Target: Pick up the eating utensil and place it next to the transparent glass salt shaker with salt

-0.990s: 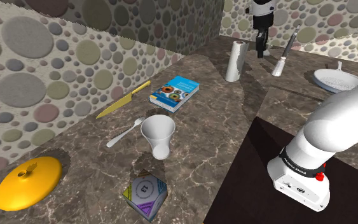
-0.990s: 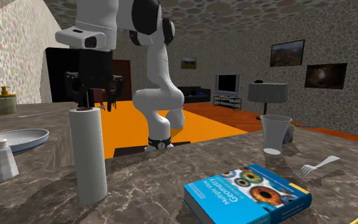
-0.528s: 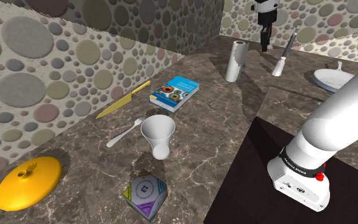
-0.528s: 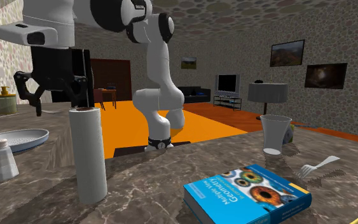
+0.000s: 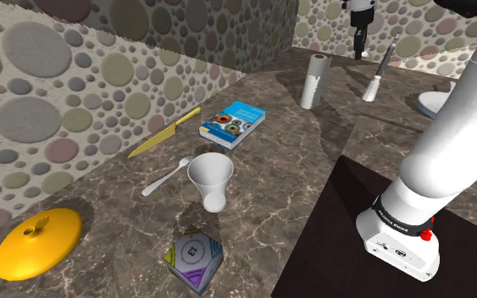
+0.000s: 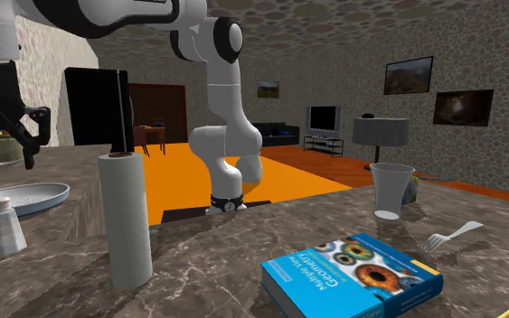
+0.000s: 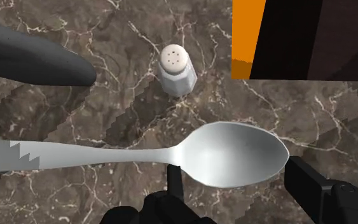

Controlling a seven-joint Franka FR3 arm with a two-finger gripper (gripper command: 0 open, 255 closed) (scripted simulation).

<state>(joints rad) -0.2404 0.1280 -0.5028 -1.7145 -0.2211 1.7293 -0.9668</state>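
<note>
Of two eating utensils, one lies on the marble countertop (image 5: 270, 169), and the gripper (image 7: 234, 168) is at the other. Seen from the wrist, a silvery spoon (image 7: 139, 156) shows at the hand. Its bowl shows between the two black fingers (image 7: 317, 184), which stand wide apart. The spoon's long axis runs along the line joining the fingers, and its handle reaches well past one of them, so the fingers line up with the bowl end-on. How high the fingertips stand above the spoon, if at all, cannot be told, so I leave open whether it is already held or the wrist still wants a turn to grasp. The salt shaker (image 7: 176, 71), white with a holed cap, stands upright just beyond the spoon's neck, near it but apart, so any carry looks short. In the shoulder view all this sits at the far end of the countertop, past the paper towel roll (image 5: 314, 80). The other utensil, a pale fork (image 5: 167, 176), lies well apart from the gripper toward the near end, just beside a white cup (image 5: 211, 179), with its length slanting toward the wall-side edge. Being at the hand, the spoon seems the utensil in play.
</note>
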